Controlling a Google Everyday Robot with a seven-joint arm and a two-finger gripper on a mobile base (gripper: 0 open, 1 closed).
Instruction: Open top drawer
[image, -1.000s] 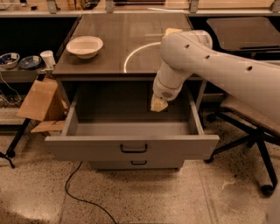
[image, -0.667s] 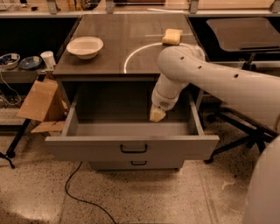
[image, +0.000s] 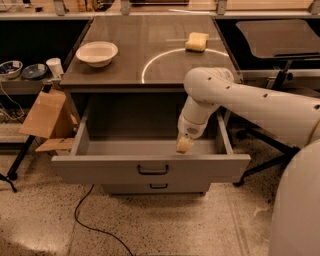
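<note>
The top drawer is a wide grey drawer with a small black bar handle. It stands pulled far out from under the dark tabletop, and its plain grey inside holds nothing. My gripper hangs from the white arm just inside the drawer's front wall, right of the handle, with its yellowish tip low over the drawer floor. A narrower grey drawer with a like handle sits shut below.
A white bowl and a yellow sponge lie on the tabletop. A cardboard box leans at the drawer's left. A black cable runs over the floor in front. An office chair stands at the right.
The view has stayed the same. My gripper has shifted toward the drawer's front wall. The drawer stays pulled out.
</note>
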